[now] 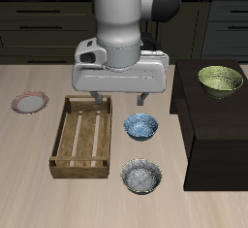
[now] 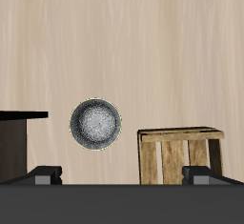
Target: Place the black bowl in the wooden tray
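The black bowl (image 1: 142, 177) stands upright on the table near the front edge, dark outside and speckled silvery-grey inside. It also shows in the wrist view (image 2: 95, 124), empty. The wooden tray (image 1: 87, 135) lies beside it, a little farther back, and one end of it shows in the wrist view (image 2: 181, 156). Its slatted bottom is empty. My gripper (image 1: 120, 98) hangs open and empty high over the table, above the gap between the tray and a blue-patterned bowl, well back from the black bowl. Both fingertips (image 2: 43, 175) show wide apart in the wrist view.
A blue-patterned bowl (image 1: 140, 126) sits between the tray and a black cabinet (image 1: 208, 135), just behind the black bowl. A yellow-green bowl (image 1: 221, 80) stands on the cabinet's top. A small pink-rimmed plate (image 1: 30, 102) lies beyond the tray's far side.
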Motion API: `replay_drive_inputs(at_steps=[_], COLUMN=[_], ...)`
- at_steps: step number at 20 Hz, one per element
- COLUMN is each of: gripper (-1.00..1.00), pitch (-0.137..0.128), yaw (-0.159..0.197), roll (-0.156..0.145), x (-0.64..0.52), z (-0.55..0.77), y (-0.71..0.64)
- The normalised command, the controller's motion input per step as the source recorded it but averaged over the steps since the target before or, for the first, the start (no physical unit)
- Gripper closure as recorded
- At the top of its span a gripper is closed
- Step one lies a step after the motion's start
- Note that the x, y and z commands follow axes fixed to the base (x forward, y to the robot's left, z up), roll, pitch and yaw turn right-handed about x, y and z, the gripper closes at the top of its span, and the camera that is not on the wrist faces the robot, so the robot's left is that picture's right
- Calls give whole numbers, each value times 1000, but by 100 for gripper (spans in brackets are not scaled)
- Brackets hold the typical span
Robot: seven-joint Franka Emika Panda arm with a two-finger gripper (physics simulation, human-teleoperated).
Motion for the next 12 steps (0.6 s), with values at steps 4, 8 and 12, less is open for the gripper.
replay_drive_inputs(at_steps=[4, 8, 12], gripper=[-100, -100, -100], pitch=[25, 14, -1], yaw=[50, 10, 20], roll=[30, 12, -7], x=[230, 193, 127], z=[2, -46, -26], y=[94, 70, 40])
